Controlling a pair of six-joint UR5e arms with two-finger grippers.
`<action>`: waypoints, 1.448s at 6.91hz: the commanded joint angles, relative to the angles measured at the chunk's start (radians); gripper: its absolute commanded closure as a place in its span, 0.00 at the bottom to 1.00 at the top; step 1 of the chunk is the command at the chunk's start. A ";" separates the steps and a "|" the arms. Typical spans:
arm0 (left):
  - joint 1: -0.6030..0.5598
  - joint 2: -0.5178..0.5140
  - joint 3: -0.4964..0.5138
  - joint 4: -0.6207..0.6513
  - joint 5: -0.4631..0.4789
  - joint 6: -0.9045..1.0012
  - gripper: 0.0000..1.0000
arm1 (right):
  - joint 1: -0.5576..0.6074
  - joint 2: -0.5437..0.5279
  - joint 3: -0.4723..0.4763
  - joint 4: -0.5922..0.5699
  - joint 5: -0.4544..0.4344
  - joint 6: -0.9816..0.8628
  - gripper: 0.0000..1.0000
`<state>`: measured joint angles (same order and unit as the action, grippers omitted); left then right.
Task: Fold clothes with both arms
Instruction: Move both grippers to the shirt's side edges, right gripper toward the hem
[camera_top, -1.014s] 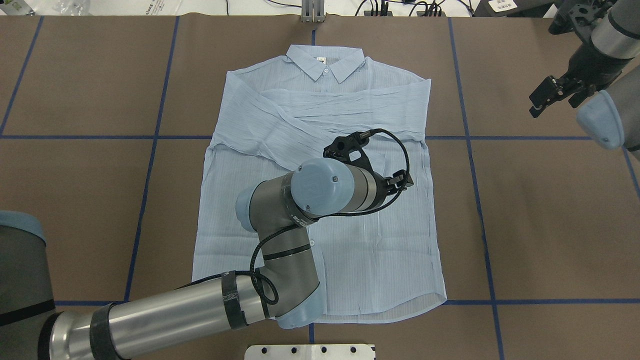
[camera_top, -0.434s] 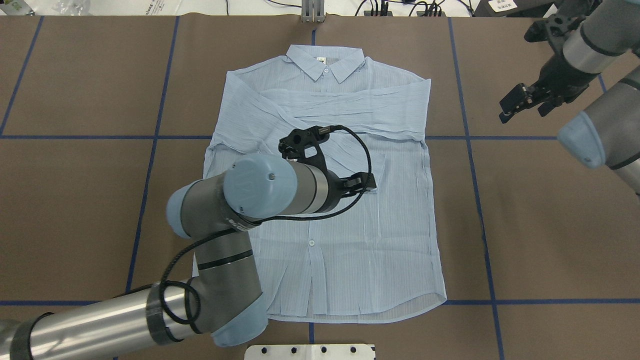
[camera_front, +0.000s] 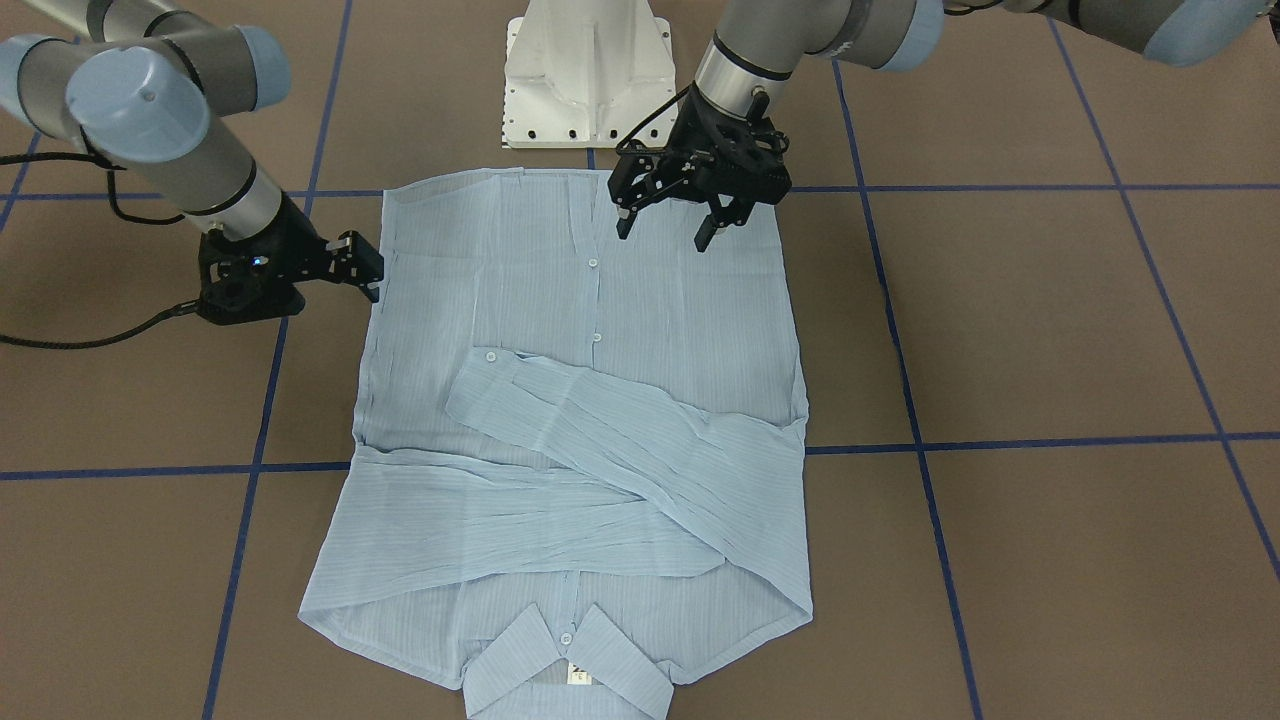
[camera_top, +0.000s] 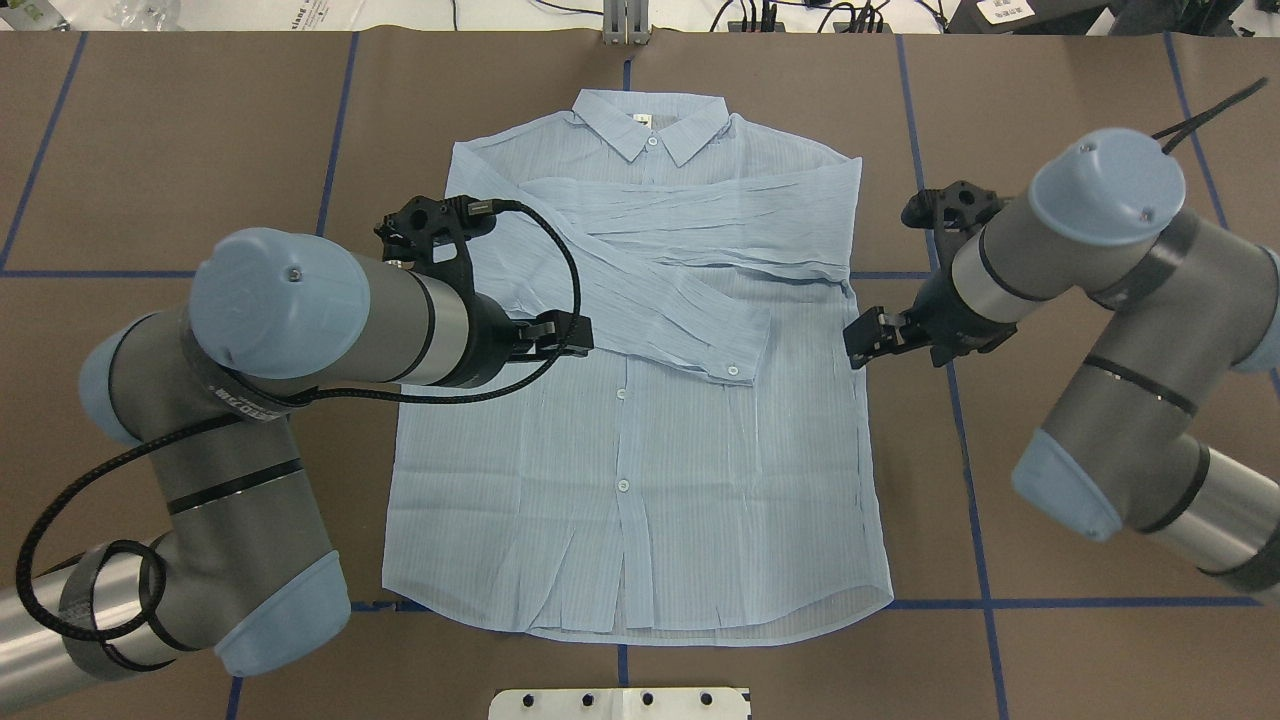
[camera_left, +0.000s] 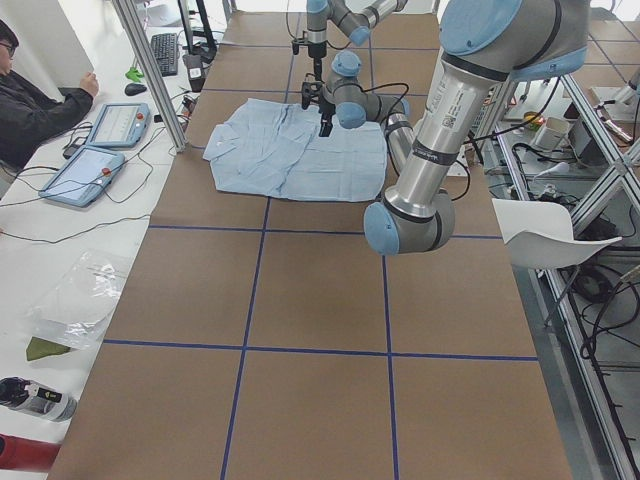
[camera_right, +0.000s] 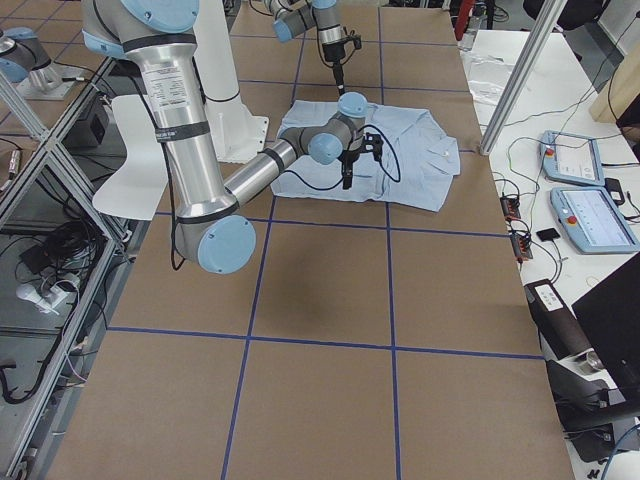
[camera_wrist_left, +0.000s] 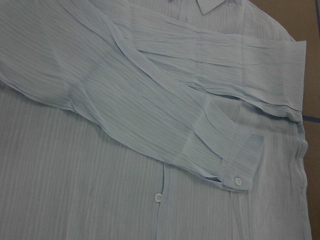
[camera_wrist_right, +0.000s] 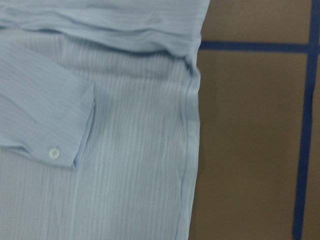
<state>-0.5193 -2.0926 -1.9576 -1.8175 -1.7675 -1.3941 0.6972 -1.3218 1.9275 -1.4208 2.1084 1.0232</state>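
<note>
Overhead exterior view: the left arm (camera_top: 300, 310) comes in low from the near corner, bends sharply at the elbow and lays its wrist nearly level. That puts the left gripper (camera_top: 562, 336) above the shirt (camera_top: 640, 480). In the front-facing view the left gripper's two fingers (camera_front: 703, 238) point down, stand well apart and hold nothing. The cloth lies flat under them, front up. The cuff (camera_top: 735, 350) of a sleeve folded across the chest lies beyond the gripper, toward the other arm. The collar (camera_top: 650, 125) lies farther from the robot than either gripper.

The right arm (camera_top: 1080, 230) doubles back on itself, its wrist slanting down toward the shirt's side. The right gripper (camera_top: 866, 342) hangs over the brown table (camera_top: 1050, 120), just beside the shirt's side seam. Whether its fingers are apart or together I cannot tell, and no cloth shows in them.
</note>
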 joint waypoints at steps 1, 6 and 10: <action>-0.004 0.031 -0.040 0.023 -0.001 0.006 0.00 | -0.216 -0.092 0.088 0.002 -0.165 0.153 0.00; 0.002 0.031 -0.043 0.021 0.000 0.004 0.00 | -0.323 -0.111 0.044 0.000 -0.197 0.209 0.07; 0.001 0.031 -0.041 0.021 0.002 0.003 0.00 | -0.321 -0.112 0.045 0.000 -0.144 0.210 0.43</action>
<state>-0.5184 -2.0617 -1.9990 -1.7963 -1.7658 -1.3913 0.3757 -1.4332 1.9717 -1.4205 1.9489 1.2328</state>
